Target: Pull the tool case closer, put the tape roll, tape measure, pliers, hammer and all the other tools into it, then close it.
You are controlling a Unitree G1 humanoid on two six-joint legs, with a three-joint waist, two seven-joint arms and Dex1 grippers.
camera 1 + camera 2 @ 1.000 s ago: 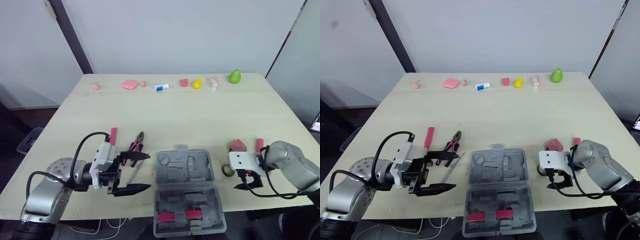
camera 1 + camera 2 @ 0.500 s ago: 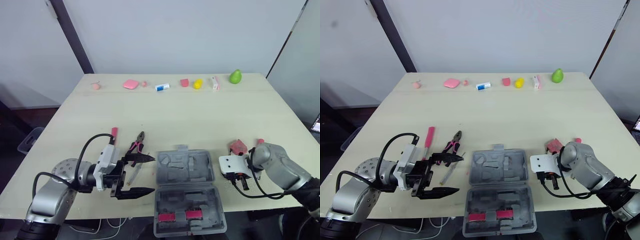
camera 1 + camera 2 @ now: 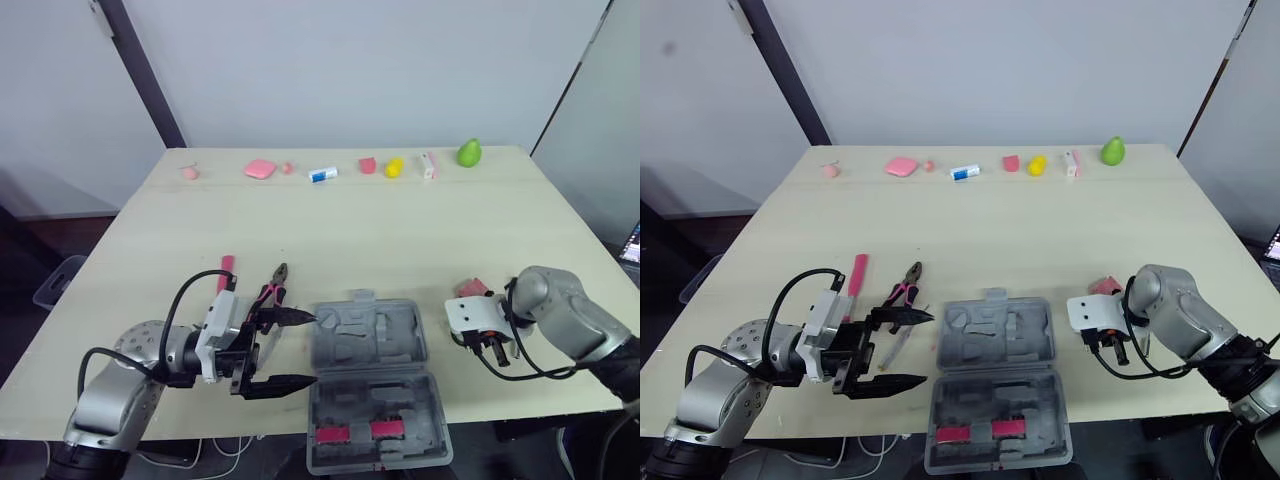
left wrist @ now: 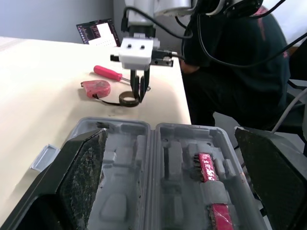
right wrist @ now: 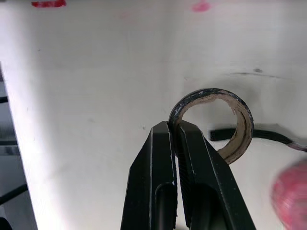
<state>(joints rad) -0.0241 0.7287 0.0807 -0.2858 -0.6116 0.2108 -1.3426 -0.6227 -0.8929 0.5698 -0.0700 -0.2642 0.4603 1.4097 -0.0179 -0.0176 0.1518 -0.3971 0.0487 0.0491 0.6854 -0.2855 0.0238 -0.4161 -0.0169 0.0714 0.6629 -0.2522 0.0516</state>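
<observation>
The grey tool case (image 3: 370, 335) lies open at the table's near edge, with pink pieces in its near half. My right gripper (image 5: 175, 132) is shut on the wall of the brown tape roll (image 5: 235, 134), just right of the case and low at the table. The pink tape measure (image 3: 473, 290) lies right behind the roll. Left of the case, my left gripper (image 3: 286, 350) is open, its upper finger near the case's left rim. The pink-handled pliers (image 3: 272, 291) and a pink-handled tool (image 3: 224, 272) lie behind it.
A pink-handled screwdriver (image 4: 109, 73) lies beyond the tape measure. Several small items, among them a pink block (image 3: 260, 168) and a green pear (image 3: 469, 152), line the table's far edge. A person in dark clothes (image 4: 240, 62) stands off the table's right side.
My right gripper closed on the tape roll's wall and its wrist turned. My left gripper moved right, up to the case's left side, still open.
</observation>
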